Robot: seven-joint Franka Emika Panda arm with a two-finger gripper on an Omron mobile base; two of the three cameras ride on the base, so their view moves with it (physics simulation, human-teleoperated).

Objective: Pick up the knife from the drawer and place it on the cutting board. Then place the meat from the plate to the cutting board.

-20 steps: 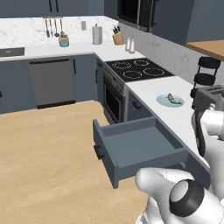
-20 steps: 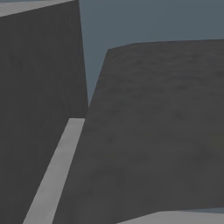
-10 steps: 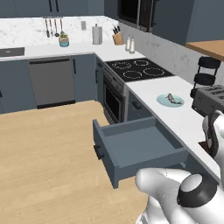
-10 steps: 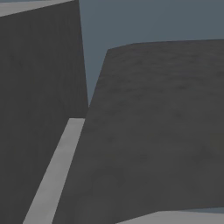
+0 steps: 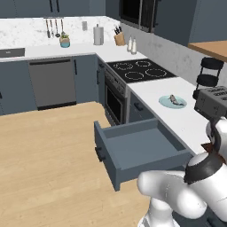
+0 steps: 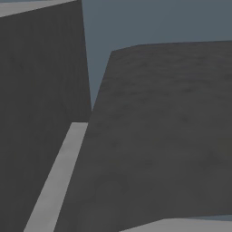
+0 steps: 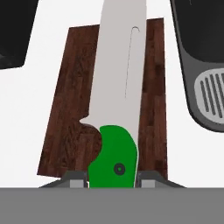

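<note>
Green-handled, silver-bladed knife (image 7: 116, 109) is clamped in the hand (image 7: 111, 177) above the dark reddish-brown wooden cutting board (image 7: 74, 109); release and fish-shaped grey meat (image 5: 176, 100), on the plate, remain.

Knife (image 7: 114, 109): bright green handle, pale silvery blade. Cutting board (image 7: 74, 100): dark reddish-brown wood grain. Counter (image 5: 177, 117): white. Drawer (image 5: 133, 148): slate blue-grey. Plate (image 5: 167, 102): pale blue-green. Meat (image 5: 176, 100): grey-silver.
</note>
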